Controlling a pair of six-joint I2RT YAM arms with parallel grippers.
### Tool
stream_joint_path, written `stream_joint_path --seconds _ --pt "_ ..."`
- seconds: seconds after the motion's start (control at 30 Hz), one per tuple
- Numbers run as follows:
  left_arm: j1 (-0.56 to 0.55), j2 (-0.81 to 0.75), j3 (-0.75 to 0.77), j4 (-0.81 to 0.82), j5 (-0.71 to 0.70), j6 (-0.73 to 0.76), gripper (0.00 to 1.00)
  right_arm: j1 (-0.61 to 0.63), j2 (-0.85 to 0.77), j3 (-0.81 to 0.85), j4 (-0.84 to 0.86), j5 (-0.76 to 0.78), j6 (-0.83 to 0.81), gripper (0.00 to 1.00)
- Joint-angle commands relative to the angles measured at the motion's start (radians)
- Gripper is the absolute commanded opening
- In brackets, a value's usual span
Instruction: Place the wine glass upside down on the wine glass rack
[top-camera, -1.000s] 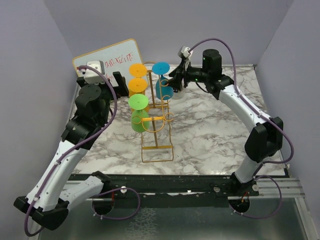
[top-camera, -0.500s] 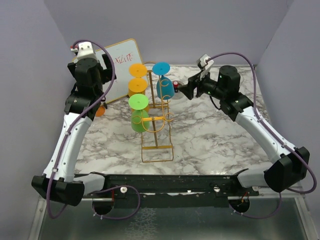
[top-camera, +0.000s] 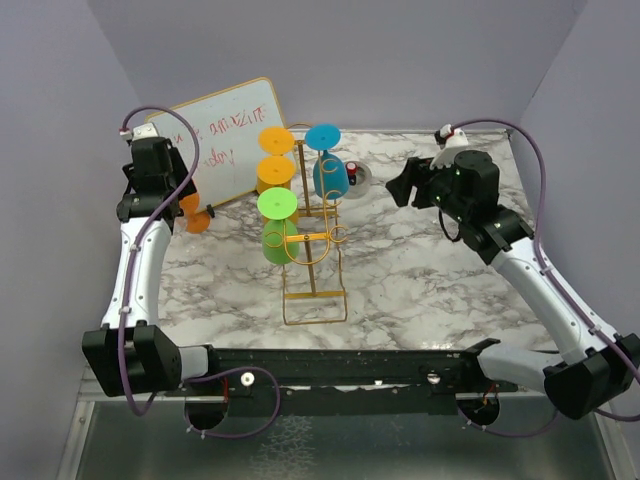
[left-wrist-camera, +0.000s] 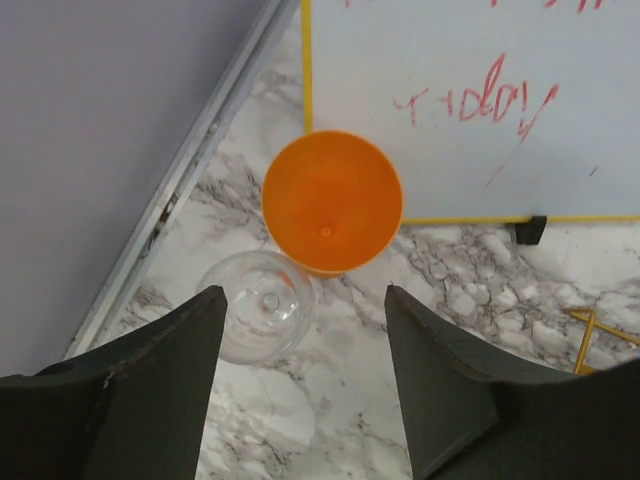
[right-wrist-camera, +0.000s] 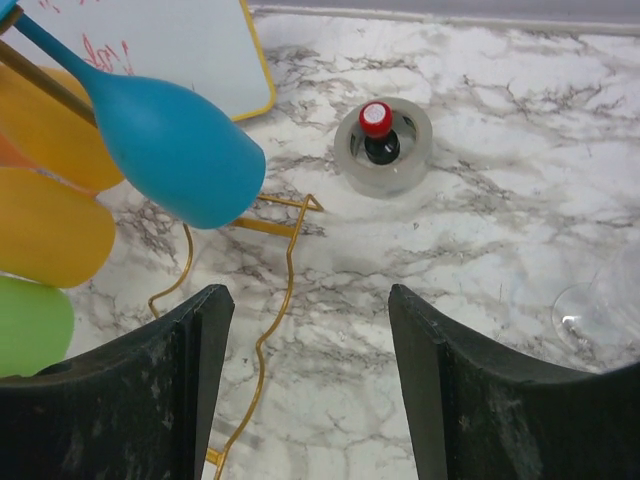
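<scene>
A yellow-framed whiteboard (top-camera: 215, 135) with red writing stands at the far left of the marble desk (top-camera: 420, 270). Far centre, a grey ring (right-wrist-camera: 385, 180) surrounds a small red-capped bottle (right-wrist-camera: 376, 120).

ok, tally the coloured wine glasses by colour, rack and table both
Orange: 3 (upper rack orange glass, lower rack orange glass, table orange glass)
Green: 1 (green glass)
Blue: 1 (blue glass)
Total: 5
</scene>
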Motion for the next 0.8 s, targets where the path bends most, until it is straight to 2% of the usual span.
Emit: stream_joint_path --seconds 0.0,0.1,0.2,0.33,0.4,0.63,0.77 --pt "0.021 0.002 -0.06 -0.046 0.054 -0.031 0.63 0.003 -0.059 -0.05 -0.099 0.053 0.092 0.69" --pt "0.025 0.022 -0.07 -0.042 0.071 -0.03 0.56 0.003 -0.087 -0.083 -0.125 0.031 0.103 0.69" --pt "0.028 0.052 -0.059 -0.044 0.084 -0.036 0.43 0.003 -0.114 -0.119 -0.139 0.001 0.12 0.68" --pt "0.029 0.066 -0.06 -0.051 0.077 -0.047 0.36 0.004 -0.148 -0.147 -0.157 -0.036 0.126 0.67" --pt "0.029 0.075 -0.064 -0.064 0.057 -0.044 0.36 0.003 -0.163 -0.154 -0.16 -0.039 0.125 0.67" --pt "0.028 0.085 -0.074 -0.087 -0.013 -0.031 0.47 0.004 -0.158 -0.149 -0.168 -0.044 0.099 0.67" --pt "0.029 0.106 -0.069 -0.085 -0.006 -0.024 0.46 0.004 -0.142 -0.146 -0.167 -0.048 0.092 0.67"
